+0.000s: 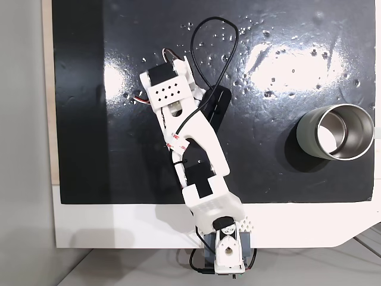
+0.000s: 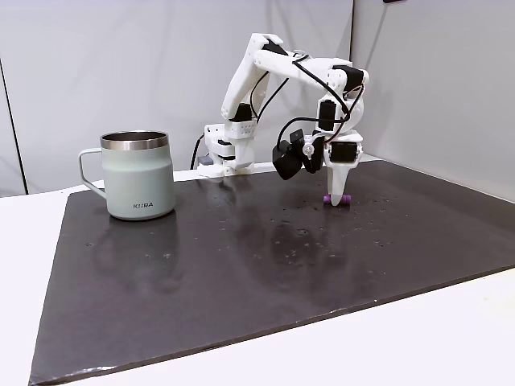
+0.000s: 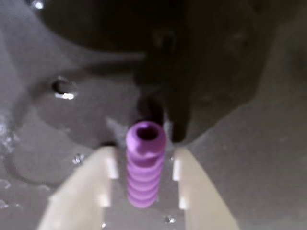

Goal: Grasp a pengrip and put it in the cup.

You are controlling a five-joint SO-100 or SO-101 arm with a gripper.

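The light-purple ridged pengrip (image 3: 144, 177) lies on the black mat between my two white fingers (image 3: 91, 191), its open end facing toward the camera. A narrow gap shows on each side of it, so my gripper (image 3: 144, 153) is open around it. In a fixed view, the gripper (image 2: 339, 197) points straight down with its tips at the mat, over the pengrip (image 2: 329, 200). The grey-green metal cup (image 2: 141, 181) stands upright far to the left there. From above, the cup (image 1: 306, 134) sits at the mat's right edge, its shiny inside empty.
The black mat (image 1: 286, 71) is glossy with small bumps and glare patches. The arm's base (image 1: 226, 250) is mounted on the white table edge at the bottom of the view from above. A black cable (image 1: 229, 36) loops above the arm. The cup's handle (image 2: 87, 173) points left.
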